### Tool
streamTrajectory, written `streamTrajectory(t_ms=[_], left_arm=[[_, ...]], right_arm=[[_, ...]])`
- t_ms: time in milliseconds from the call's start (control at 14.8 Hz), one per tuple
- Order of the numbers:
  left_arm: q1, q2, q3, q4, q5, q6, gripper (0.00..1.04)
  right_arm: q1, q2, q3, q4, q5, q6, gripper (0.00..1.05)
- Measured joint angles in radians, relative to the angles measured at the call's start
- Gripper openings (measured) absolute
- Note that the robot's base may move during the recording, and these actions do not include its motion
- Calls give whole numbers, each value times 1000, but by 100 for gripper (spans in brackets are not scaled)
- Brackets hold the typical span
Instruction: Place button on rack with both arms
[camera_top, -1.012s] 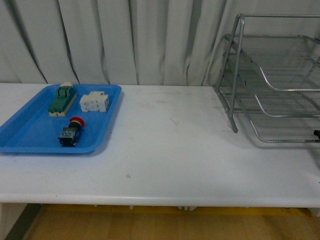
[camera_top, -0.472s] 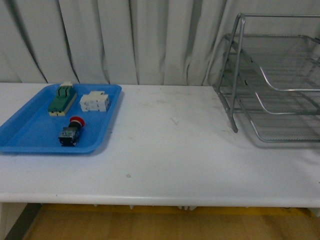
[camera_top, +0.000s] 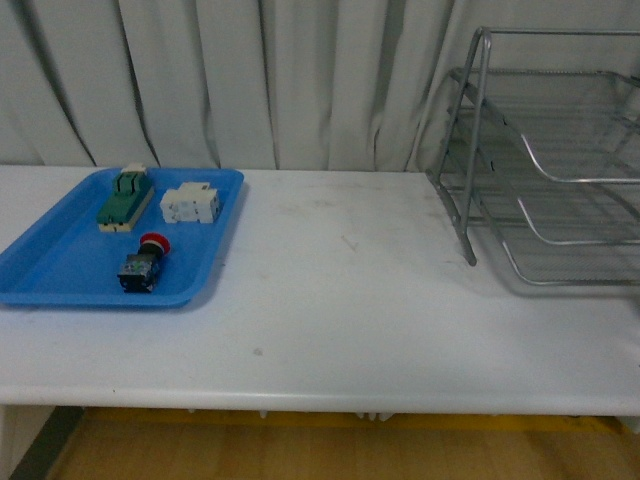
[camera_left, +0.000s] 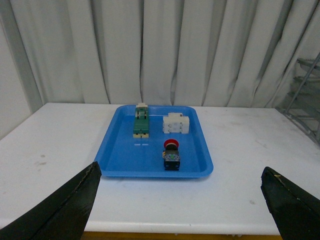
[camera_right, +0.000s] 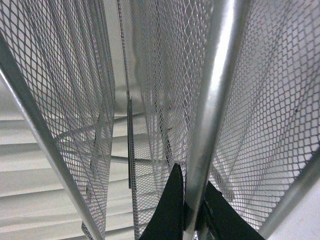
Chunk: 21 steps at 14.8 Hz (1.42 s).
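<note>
The left pincer (camera_left: 180, 168) gapes wide, its dark fingers (camera_left: 65, 210) hanging over the near edge of the smooth, faintly scuffed white table (camera_top: 350, 320). The right pincer (camera_right: 192, 200) shows narrow black fingers either side of a shiny tube; I cannot tell whether they clamp it. The red-capped, dark-bodied push-button (camera_top: 141, 264) lies on its side in the shallow blue plastic tray (camera_top: 60, 270), near its front rim. Behind it sit a green-and-cream switch block (camera_top: 124, 197) and a white terminal block (camera_top: 190, 205). Far right stands the silver three-tier wire-mesh rack (camera_top: 470, 150). Pale pleated curtains (camera_top: 300, 80) close the back.
</note>
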Motion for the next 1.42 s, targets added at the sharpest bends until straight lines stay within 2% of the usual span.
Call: streamTrajectory(t_ms=[540,877,945,1147,1417], left_arm=[[0,0,0,0,0,0,98],[0,0,0,-1,0,0,98],[0,0,0,0,0,0,98],[0,0,0,0,0,0,98],[0,0,0,0,0,0,98]], right_arm=[[-67,-134,-282,17,10,-51,4],[-133,-212,-451,24,-37,-72,4],[-142,-225,-462,14,-41,-75,11],[-182,-238,-475,-5,-6,-75,48],[-180,-300,-509,-8,3,-76,96]])
